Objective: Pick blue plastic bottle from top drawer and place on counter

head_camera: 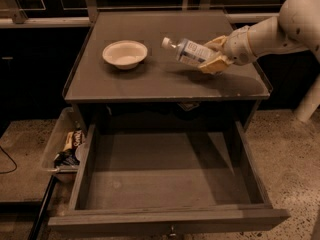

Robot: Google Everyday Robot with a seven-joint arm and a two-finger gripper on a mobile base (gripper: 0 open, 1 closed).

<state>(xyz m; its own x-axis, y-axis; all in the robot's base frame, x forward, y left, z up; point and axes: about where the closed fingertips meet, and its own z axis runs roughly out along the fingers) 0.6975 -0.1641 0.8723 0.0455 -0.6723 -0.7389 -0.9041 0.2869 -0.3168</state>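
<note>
The blue plastic bottle [189, 51] is clear with a pale label and white cap. It is held tilted, cap pointing left and slightly up, a little above the counter [165, 81]. My gripper [211, 57] is shut on its base end, with the tan fingers [215, 64] around it, over the right part of the counter. The arm comes in from the right. The top drawer [165, 179] stands pulled open below, and its flat bottom is bare.
A white bowl [125, 53] sits on the left part of the counter. A clear plastic bin [62, 146] with snack packets stands on the floor left of the drawer. Speckled stone floor lies to the right.
</note>
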